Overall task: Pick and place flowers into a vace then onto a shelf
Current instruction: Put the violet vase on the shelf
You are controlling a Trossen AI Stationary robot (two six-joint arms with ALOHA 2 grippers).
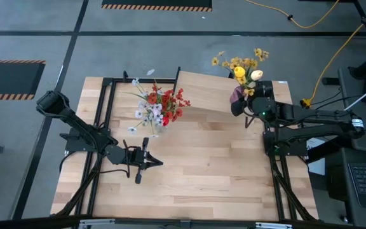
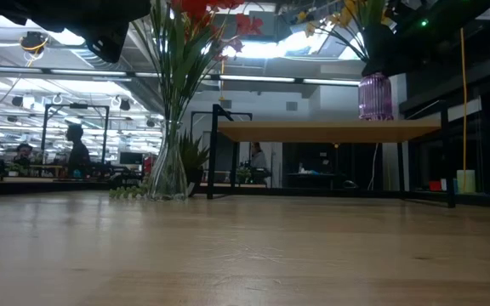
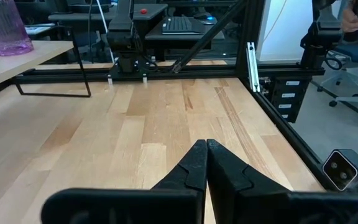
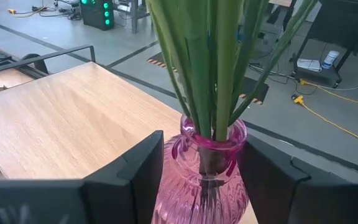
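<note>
Here the right gripper (image 4: 201, 180) has its fingers on either side of the pink ribbed vase (image 4: 205, 177) of yellow flowers (image 1: 241, 63) standing on the shelf (image 1: 205, 95) at the far right, while the left gripper (image 3: 206, 168) rests closed well above the bench (image 1: 196, 165), near left.
</note>
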